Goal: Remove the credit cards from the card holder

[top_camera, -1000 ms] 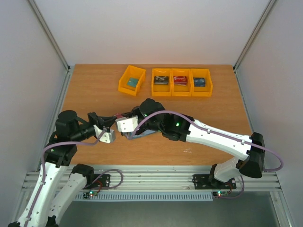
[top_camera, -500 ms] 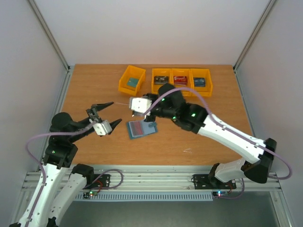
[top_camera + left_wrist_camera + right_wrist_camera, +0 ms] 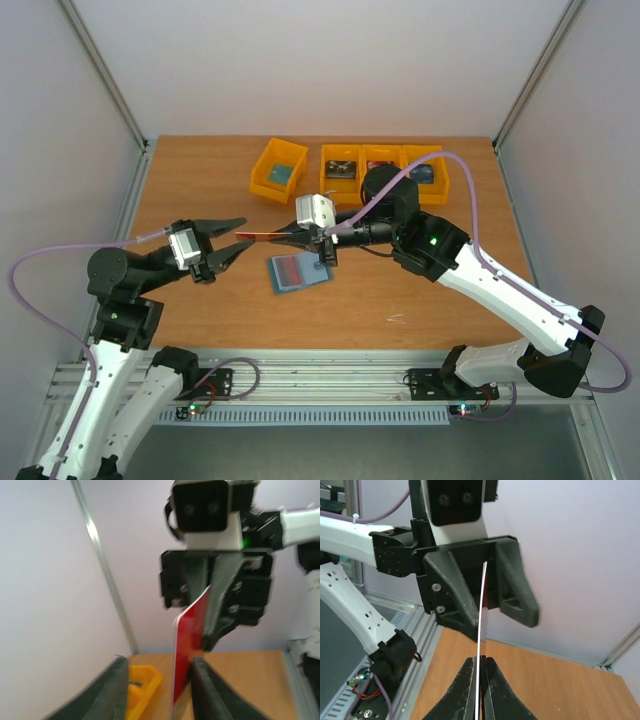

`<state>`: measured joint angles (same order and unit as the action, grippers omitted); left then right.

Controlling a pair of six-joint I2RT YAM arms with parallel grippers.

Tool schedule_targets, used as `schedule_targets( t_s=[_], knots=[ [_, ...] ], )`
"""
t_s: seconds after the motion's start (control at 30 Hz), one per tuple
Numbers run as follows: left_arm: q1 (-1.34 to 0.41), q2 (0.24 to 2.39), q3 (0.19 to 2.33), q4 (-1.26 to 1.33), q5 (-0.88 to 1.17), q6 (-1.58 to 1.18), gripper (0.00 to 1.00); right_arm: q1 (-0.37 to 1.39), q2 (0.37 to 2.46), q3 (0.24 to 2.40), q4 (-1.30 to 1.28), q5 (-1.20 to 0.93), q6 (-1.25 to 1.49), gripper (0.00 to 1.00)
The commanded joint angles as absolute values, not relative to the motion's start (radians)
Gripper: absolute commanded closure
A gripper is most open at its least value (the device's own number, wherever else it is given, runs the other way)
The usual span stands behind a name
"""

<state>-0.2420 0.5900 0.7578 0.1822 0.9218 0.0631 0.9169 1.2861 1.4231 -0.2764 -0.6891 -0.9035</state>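
Note:
The slate-blue card holder (image 3: 298,272) lies open on the table, with a reddish card face showing in its pocket. Above it my right gripper (image 3: 292,236) is shut on a red credit card (image 3: 268,236), held in the air and pointing left. My left gripper (image 3: 247,231) faces it, open, with the card's free end between its jaws. In the left wrist view the red card (image 3: 189,650) stands on edge against the right finger (image 3: 206,692), well apart from the left finger (image 3: 107,692). The right wrist view shows the card (image 3: 481,620) edge-on, pinched at the fingertips (image 3: 470,680).
Yellow bins stand along the table's far side: one (image 3: 278,170) set apart at the left, then a row of three (image 3: 384,176) holding dark, red and blue cards. Both arms meet over the table's left-middle. Frame posts rise at the back corners.
The right gripper has taken the red card from the left gripper and turned it toward the left arm. The left gripper opened, rose and came in around the card's end.

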Motion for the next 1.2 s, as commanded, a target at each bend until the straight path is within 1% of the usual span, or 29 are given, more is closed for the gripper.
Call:
schedule_targets(
  t_s=[0.0, 0.07, 0.1, 0.17, 0.2, 0.23, 0.27, 0.3, 0.33, 0.4, 0.5, 0.6, 0.7, 0.8, 0.97, 1.17],
  knots=[
    [-0.244, 0.588, 0.799, 0.240, 1.011, 0.025, 0.77, 0.908, 1.290, 1.456, -0.269, -0.762, -0.859, 0.99],
    [-0.245, 0.586, 0.800, 0.227, 1.002, 0.065, 0.96, 0.905, 1.290, 1.460, -0.271, -0.764, -0.856, 0.99],
    [-0.245, 0.585, 0.801, 0.222, 0.994, 0.074, 0.99, 0.904, 1.290, 1.462, -0.275, -0.763, -0.856, 0.99],
    [-0.244, 0.584, 0.804, 0.206, 0.974, 0.091, 1.00, 0.902, 1.290, 1.471, -0.299, -0.746, -0.867, 0.99],
    [-0.245, 0.584, 0.804, 0.189, 0.952, 0.104, 1.00, 0.901, 1.291, 1.480, -0.323, -0.716, -0.879, 0.89],
    [-0.244, 0.583, 0.803, 0.167, 0.919, 0.131, 1.00, 0.901, 1.289, 1.492, -0.354, -0.676, -0.897, 0.73],
    [-0.245, 0.583, 0.800, 0.134, 0.877, 0.158, 1.00, 0.901, 1.288, 1.509, -0.385, -0.626, -0.916, 0.63],
    [-0.245, 0.583, 0.798, 0.093, 0.844, 0.210, 1.00, 0.902, 1.285, 1.521, -0.417, -0.582, -0.949, 0.58],
    [-0.244, 0.581, 0.796, 0.048, 0.826, 0.265, 1.00, 0.903, 1.284, 1.536, -0.455, -0.541, -0.986, 0.57],
    [-0.245, 0.581, 0.798, -0.034, 0.793, 0.446, 1.00, 0.919, 1.296, 1.578, -0.539, -0.454, -1.076, 0.57],
    [-0.245, 0.592, 0.810, -0.104, 0.739, 0.579, 1.00, 0.969, 1.328, 1.624, -0.646, -0.307, -1.190, 0.57],
    [-0.246, 0.597, 0.822, -0.146, 0.705, 0.687, 1.00, 1.011, 1.344, 1.623, -0.654, -0.212, -1.279, 0.56],
    [-0.246, 0.597, 0.832, -0.170, 0.717, 0.716, 1.00, 1.036, 1.363, 1.629, -0.634, -0.154, -1.332, 0.55],
    [-0.247, 0.602, 0.840, -0.192, 0.751, 0.726, 1.00, 1.051, 1.390, 1.653, -0.635, -0.146, -1.382, 0.55],
    [-0.248, 0.604, 0.848, -0.235, 0.797, 0.734, 1.00, 1.062, 1.425, 1.673, -0.631, -0.123, -1.412, 0.63],
    [-0.248, 0.610, 0.847, -0.287, 0.760, 0.759, 1.00, 1.062, 1.412, 1.683, -0.646, -0.174, -1.391, 0.66]
  ],
)
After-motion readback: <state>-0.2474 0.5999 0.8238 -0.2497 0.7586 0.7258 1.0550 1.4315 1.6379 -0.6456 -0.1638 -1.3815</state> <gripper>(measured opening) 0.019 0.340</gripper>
